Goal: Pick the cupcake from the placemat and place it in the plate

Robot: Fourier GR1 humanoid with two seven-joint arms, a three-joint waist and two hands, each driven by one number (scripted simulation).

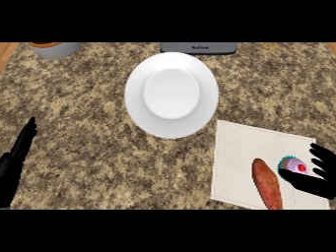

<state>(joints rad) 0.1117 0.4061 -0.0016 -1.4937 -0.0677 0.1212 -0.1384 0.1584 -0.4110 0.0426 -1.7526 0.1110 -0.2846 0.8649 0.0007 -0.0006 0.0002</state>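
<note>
Right hand (329,176) sits at the placemat's (237,147) right edge, fingers and thumb spread apart beside the cupcake (295,166), not closed on it. Cupcake stands on the placemat, just right of an orange-brown sweet potato (267,189). White plate (138,106) lies up-left of the placemat. Left hand (14,157) rests lower left, fingers straight.

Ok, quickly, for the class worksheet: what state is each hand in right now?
Left hand: open, fingers straight, holding nothing.
Right hand: open, fingers and thumb spread around the cupcake, not closed on it.
</note>
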